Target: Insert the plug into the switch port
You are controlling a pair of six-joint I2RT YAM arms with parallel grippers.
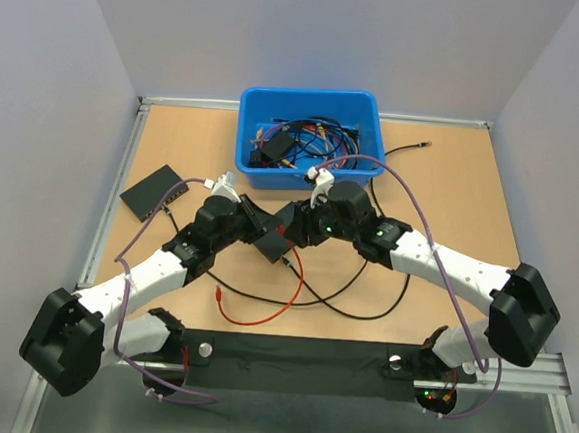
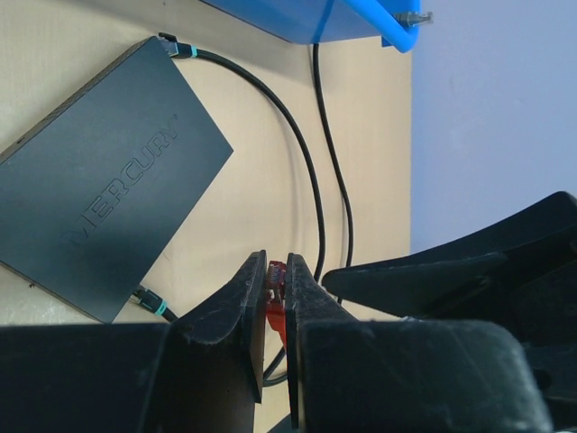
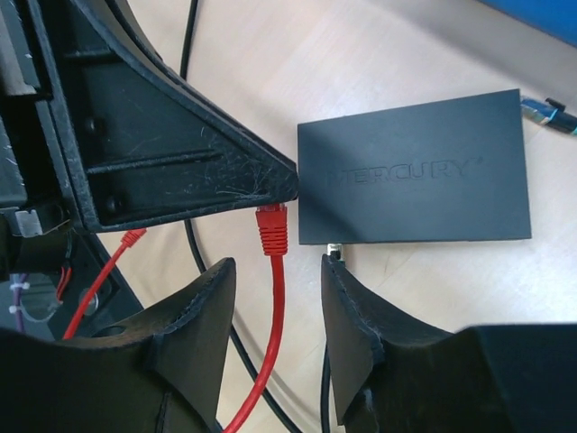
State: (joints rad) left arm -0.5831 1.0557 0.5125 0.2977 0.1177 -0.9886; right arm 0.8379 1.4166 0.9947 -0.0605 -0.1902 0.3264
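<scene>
Pincer, left (image 2: pixel 277 268): closed tight on the plug (image 2: pixel 276 287), whose red shows in the slit between its two dark fingers, low centre of the left wrist view.

Pincer, right (image 3: pixel 277 265): parted, with one finger on each side of the red cable (image 3: pixel 261 361). Neither finger appears to touch it.

Plug, right wrist view: centre of frame, its tip under the point of the left pincer's finger, with the ribbed boot and cable trailing to the bottom edge. It sits just left of the switch's lower left corner, apart from it and in no port.

Switch (image 3: pixel 413 171): flat dark box lettered MERCURY, lying on the worktop (image 3: pixel 379 54), right of centre in the right wrist view.

Black cables: one small plug (image 3: pixel 335 249) is seated in the switch's lower edge, near its left corner. A second, teal-ringed (image 3: pixel 546 114), is at the switch's upper right.

Blue bin (image 1: pixel 272 178): upper centre of the top view, holding a tangle of cables. The switch lies to its lower left, and both arms meet just below the bin.

Red cable, top view: loops across the worktop below the two pincers.
</scene>
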